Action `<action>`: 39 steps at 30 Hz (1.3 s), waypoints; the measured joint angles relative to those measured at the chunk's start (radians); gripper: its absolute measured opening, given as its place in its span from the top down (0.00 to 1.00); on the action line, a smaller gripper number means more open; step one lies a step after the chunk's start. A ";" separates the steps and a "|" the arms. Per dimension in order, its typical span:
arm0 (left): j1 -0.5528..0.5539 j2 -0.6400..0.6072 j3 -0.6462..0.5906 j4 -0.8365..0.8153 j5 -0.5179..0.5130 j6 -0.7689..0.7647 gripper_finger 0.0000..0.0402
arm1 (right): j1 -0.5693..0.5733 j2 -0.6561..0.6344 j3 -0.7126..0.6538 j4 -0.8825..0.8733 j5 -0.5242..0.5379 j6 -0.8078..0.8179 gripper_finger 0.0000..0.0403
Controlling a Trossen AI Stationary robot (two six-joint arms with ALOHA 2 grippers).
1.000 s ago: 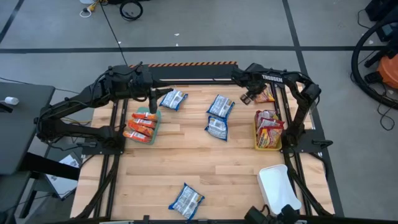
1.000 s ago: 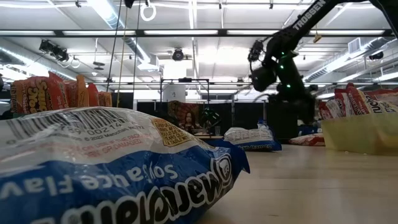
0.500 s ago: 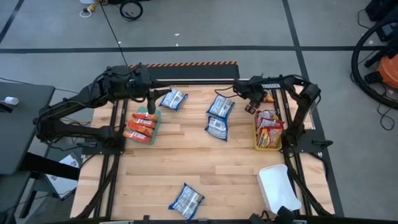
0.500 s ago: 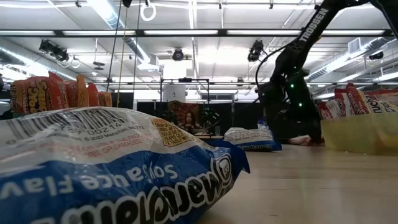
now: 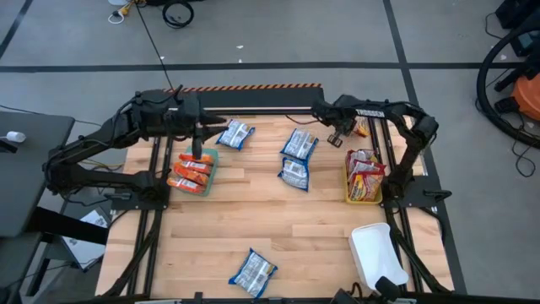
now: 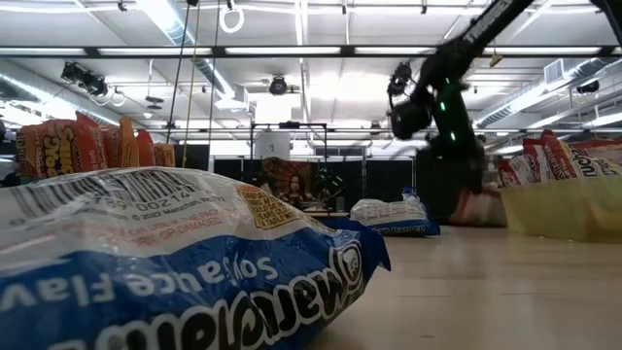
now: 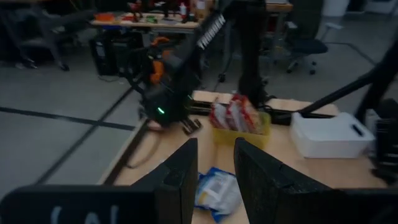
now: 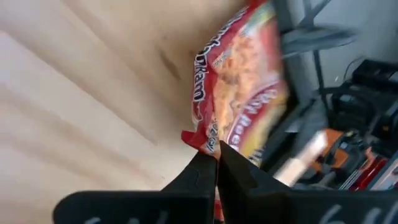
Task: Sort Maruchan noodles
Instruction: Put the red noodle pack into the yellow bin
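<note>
My right gripper [image 5: 344,134] is at the table's far right and is shut on a red noodle packet [image 5: 361,128], which also shows in the right wrist view [image 8: 242,93]. My left gripper [image 7: 216,174] is open and empty. It hovers over the teal bin [image 5: 207,154], which holds several orange-red packets [image 5: 191,171]. Three blue-and-white packets lie flat at the far middle [image 5: 234,133], [image 5: 299,143], [image 5: 294,174]. Another lies near the front edge [image 5: 253,272] and fills the low view [image 6: 165,262]. My right gripper pinches a corner of the red packet [image 8: 200,140] between its two fingertips. The packet stretches away from the fingers, above the wood. In the low view it stands tilted up [image 6: 483,206]. I cannot tell whether its lower end still rests on the table.
A yellow bin [image 5: 348,179] with several red packets stands at the right edge, just nearer than my right gripper. A white bin [image 5: 378,253] sits at the near right. The arms' frame rails run along both table sides.
My right gripper has gone down to the red packet at the table's far right and come up again. The packet lay flat before and now stands raised and tilted below the gripper.
</note>
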 joint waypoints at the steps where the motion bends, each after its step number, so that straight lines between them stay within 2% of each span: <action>1: -0.001 -0.006 0.000 -0.017 0.011 -0.020 0.73 | 0.005 -0.012 0.039 -0.043 0.000 -0.005 0.98; 6: -0.025 -0.028 0.000 -0.174 0.056 -0.076 0.73 | 0.041 -0.070 0.276 -0.280 -0.042 -0.025 0.98; 9: -0.074 -0.041 0.000 -0.204 0.057 -0.097 0.73 | 0.077 -0.104 0.418 -0.402 -0.093 -0.022 0.99; 13: -0.154 -0.045 0.000 -0.190 0.055 -0.124 0.73 | 0.129 -0.150 0.576 -0.514 -0.230 -0.002 0.99; 17: -0.235 -0.043 0.000 -0.148 0.018 -0.174 0.73 | 0.200 -0.219 0.649 -0.522 -0.397 0.019 0.99; 20: -0.289 -0.042 0.000 -0.086 -0.043 -0.201 0.73 | 0.270 -0.281 0.659 -0.520 -0.504 0.040 0.99; 29: -0.429 -0.020 0.000 0.241 -0.241 -0.227 0.73 | 0.504 -0.434 0.659 -0.525 -0.665 0.082 0.99; 32: -0.470 0.013 0.000 0.331 -0.274 -0.227 0.73 | 0.572 -0.468 0.654 -0.523 -0.697 0.077 0.99; 35: -0.511 0.054 0.000 0.398 -0.290 -0.232 0.73 | 0.639 -0.508 0.602 -0.523 -0.724 0.057 0.99; 39: -0.568 0.108 0.000 0.480 -0.326 -0.238 0.73 | 0.713 -0.572 0.456 -0.524 -0.763 0.061 0.99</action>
